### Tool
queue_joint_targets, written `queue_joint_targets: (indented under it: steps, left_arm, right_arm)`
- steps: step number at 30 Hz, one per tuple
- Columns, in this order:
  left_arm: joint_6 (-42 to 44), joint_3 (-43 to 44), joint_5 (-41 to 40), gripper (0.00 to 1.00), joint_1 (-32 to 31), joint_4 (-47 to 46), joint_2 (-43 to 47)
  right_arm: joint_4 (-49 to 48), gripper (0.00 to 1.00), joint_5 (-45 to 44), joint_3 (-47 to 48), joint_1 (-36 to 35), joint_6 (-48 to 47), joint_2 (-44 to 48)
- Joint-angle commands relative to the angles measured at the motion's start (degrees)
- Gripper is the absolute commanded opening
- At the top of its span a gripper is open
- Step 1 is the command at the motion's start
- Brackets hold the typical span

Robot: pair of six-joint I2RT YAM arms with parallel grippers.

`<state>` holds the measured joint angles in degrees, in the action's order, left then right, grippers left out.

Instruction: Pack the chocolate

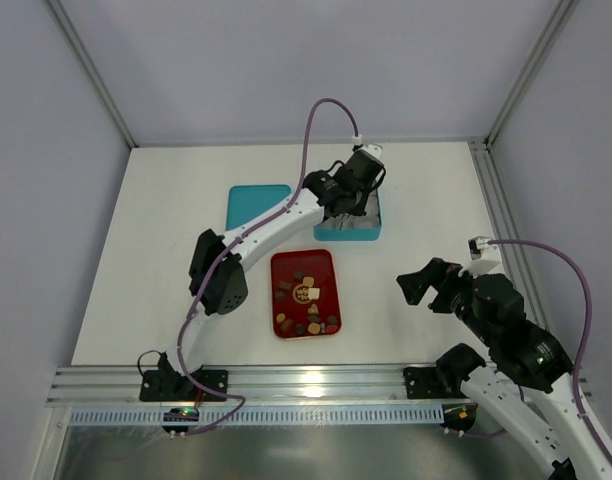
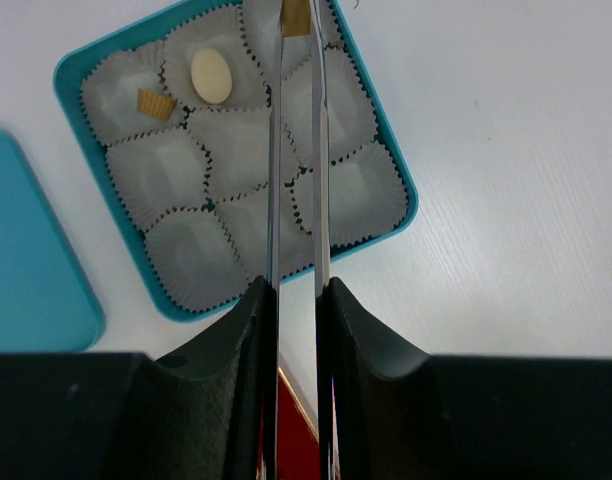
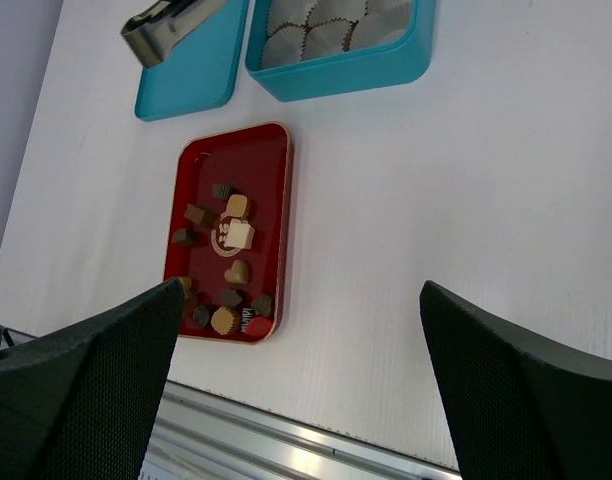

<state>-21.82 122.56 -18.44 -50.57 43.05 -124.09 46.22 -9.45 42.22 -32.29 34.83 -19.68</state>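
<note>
Towards the back of the counter, a little left of the middle, I've got a teal lid [image 1: 258,205] lying flat. Next to the right and nearer me is the red tray [image 1: 324,265], with the chocolate [image 1: 304,293] loose on it, mixed brown, tan and cream bits. Behind the tray and just right of the lid is the teal box [image 2: 366,236], lined with crinkled paper cups [image 2: 166,165]. A cream oval piece [image 2: 211,75] sits in one cup and a small tan bit [image 2: 154,103] in the cup beside it. My left arm lies across the box and hides most of it from above. The left tool [image 2: 297,40] is over the box, its thin fingers nearly together and pinching a tan piece [image 2: 295,15] at the tips. On the far right, the right tool [image 1: 426,285] has its jaws wide apart, holds nothing and is well apart from the tray.
</note>
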Motion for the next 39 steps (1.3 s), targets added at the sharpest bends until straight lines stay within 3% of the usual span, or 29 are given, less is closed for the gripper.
queue_joint_targets:
  steps: [1,15,30,39]
  left_arm:
    - [1.7,3.4,-0.3,0.24,0.5,-6.0,-2.8]
    - [0.1,3.7,-0.6,0.27,1.4,-9.6,-7.3]
    - [0.5,2.7,-0.7,0.36,1.4,-9.6,-7.0]
    - [1.3,2.4,-0.8,0.37,1.4,-9.5,-4.5]
  right_arm:
    - [2.0,1.00,-0.4,3.4,-0.2,-0.2,0.7]
    - [3.2,1.00,0.4,2.4,-0.2,0.3,2.5]
    - [3.4,1.00,0.7,2.3,-0.2,0.3,2.8]
    - [3.4,1.00,0.5,2.3,-0.2,0.4,2.9]
